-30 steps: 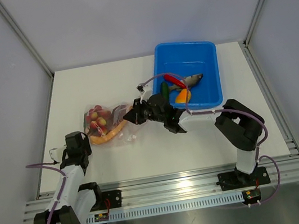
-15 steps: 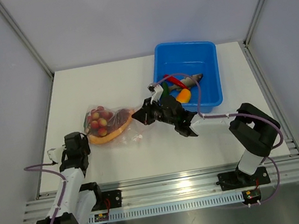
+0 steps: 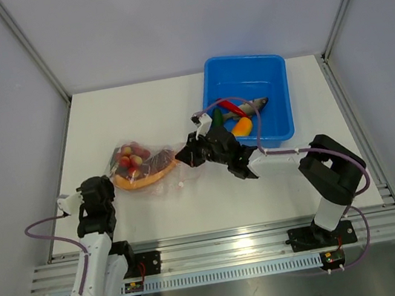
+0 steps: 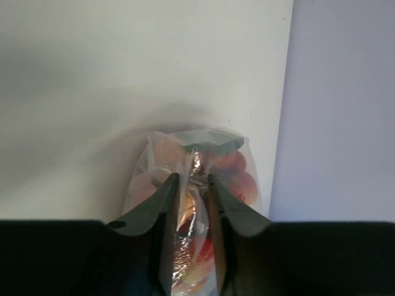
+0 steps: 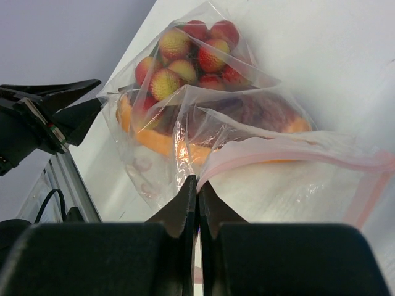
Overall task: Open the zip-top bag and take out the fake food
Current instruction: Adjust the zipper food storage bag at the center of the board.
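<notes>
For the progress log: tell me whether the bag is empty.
No, red-yellow grapes and an orange piece show through the bag in the right wrist view.

White tabletop [image 3: 192,209]: zip-top bag [image 3: 144,168] lies on it between left tool [image 3: 105,180] and right tool [image 3: 180,154]; blue tub [image 3: 245,80] sits just beyond right tool.

A white table [image 3: 139,112] stands between plain grey walls [image 3: 184,15].
</notes>
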Available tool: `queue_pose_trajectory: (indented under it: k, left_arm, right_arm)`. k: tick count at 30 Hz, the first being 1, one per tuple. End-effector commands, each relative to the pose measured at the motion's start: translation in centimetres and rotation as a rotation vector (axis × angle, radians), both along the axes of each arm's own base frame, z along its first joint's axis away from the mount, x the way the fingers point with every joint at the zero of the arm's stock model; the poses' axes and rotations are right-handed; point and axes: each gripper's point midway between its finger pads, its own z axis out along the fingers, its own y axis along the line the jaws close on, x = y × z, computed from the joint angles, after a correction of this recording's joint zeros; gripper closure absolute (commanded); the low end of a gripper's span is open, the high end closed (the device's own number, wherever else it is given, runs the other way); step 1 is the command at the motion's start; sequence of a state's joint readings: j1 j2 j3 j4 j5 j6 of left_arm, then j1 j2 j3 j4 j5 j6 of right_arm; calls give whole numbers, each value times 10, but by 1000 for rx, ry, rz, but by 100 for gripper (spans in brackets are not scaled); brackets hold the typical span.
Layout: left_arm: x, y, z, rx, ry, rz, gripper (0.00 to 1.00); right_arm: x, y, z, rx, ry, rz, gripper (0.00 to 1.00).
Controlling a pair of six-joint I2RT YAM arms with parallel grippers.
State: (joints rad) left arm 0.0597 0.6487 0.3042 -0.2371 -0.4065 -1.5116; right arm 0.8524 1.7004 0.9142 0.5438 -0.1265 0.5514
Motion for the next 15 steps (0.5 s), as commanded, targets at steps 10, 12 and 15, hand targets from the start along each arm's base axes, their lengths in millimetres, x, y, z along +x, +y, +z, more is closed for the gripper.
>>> queue_pose_trajectory:
  k: [10,12,15]
  left_arm:
    - [10,7,20,102,-25,-20,23]
    - [11,6,27,140,-14,-48,18]
    - [13,5,36,211,19,-103,14]
  right_arm:
    - [3,3,9,-19,-31,28,97]
    - [6,1,7,-33,-31,15,98]
    - [8,-1,5,-53,-27,2,98]
